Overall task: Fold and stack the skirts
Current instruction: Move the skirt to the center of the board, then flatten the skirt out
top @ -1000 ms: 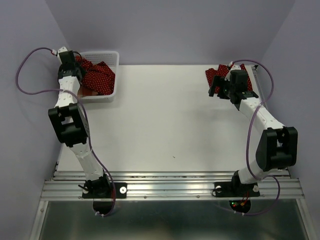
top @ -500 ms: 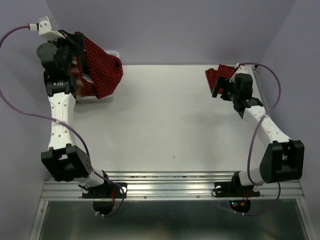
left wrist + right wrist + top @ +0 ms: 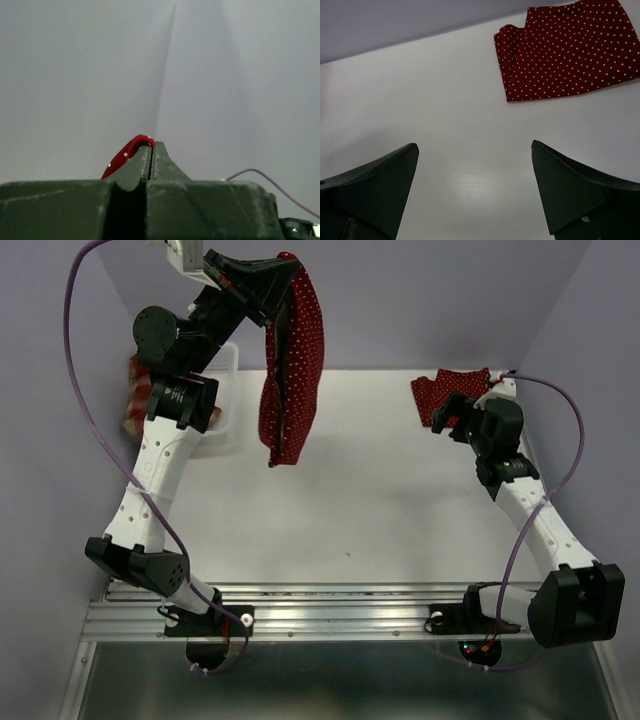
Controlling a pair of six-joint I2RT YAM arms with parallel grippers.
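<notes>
A soft dark red cloth skirt with tiny white polka dots, the hanging skirt (image 3: 290,360), dangles in the air above the far left part of the flat white table (image 3: 350,500), draping in one long, narrow fall. It is held up by the left gripper (image 3: 272,268), which has a pinch of fabric at the top edge. In the left wrist view the jaws are pressed tight together, with only a small red dotted fold poking out beside them. Holding it high by one edge probably lets the cloth drop straight and shake out its creases, so it can be laid flat on the bare middle of the table for folding. A second dark red polka-dot garment, the folded skirt (image 3: 570,50), lies flat in a neat rectangle at the far right corner, likely the base of the stack. The right gripper (image 3: 474,145) hovers near it, short of its edge. Its jaws are spread wide and hold nothing, so it looks ready to help spread or fold the next piece. At the far left stands the white plastic mesh basket (image 3: 229,430), and a scrap of red-and-cream plaid cloth (image 3: 133,405) shows beside the left arm, mostly hidden. It is probably the last skirt waiting.
</notes>
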